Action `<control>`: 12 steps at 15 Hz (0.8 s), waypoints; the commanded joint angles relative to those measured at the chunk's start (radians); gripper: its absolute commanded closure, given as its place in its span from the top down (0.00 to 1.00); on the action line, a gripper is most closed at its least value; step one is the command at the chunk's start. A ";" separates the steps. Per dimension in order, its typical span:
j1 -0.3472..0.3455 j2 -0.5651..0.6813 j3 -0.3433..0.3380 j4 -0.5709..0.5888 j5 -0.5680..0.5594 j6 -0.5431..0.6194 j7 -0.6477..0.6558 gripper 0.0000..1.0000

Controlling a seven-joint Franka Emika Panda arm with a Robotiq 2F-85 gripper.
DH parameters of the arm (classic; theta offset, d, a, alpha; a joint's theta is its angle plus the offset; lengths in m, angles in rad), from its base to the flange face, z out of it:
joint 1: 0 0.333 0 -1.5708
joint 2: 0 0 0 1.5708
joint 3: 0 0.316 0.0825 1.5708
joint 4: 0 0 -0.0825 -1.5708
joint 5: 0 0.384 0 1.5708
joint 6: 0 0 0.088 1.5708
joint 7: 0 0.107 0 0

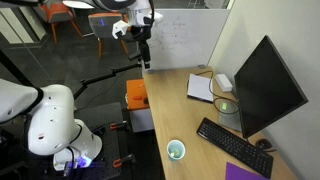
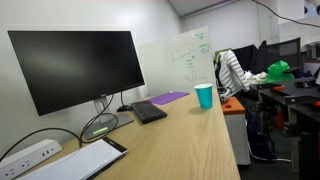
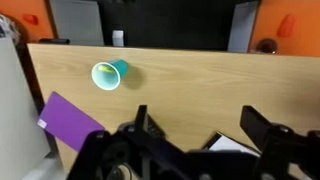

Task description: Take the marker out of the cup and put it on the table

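Note:
The cup (image 1: 176, 150) stands upright near the front edge of the table (image 1: 180, 118), left of the keyboard. It looks teal from the side in an exterior view (image 2: 204, 95) and lies at upper left in the wrist view (image 3: 106, 74). The marker is visible inside it. My gripper (image 1: 144, 62) hangs high over the far end of the table, well away from the cup. In the wrist view the gripper (image 3: 200, 125) is open and empty, with bare table (image 3: 200, 75) between its fingers.
A black monitor (image 1: 265, 85), keyboard (image 1: 232, 145) and purple notebook (image 1: 245, 172) sit on the cup's right. A white notepad (image 1: 200, 88) and power strip (image 1: 224, 82) lie at the far end. An orange box (image 1: 135, 95) stands off the table's left side.

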 commanded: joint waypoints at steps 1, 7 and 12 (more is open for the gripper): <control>0.025 0.006 -0.019 0.002 -0.012 -0.002 0.011 1.00; -0.006 0.162 -0.078 0.040 -0.084 0.065 -0.068 1.00; -0.049 0.496 -0.211 0.151 -0.212 0.203 -0.275 1.00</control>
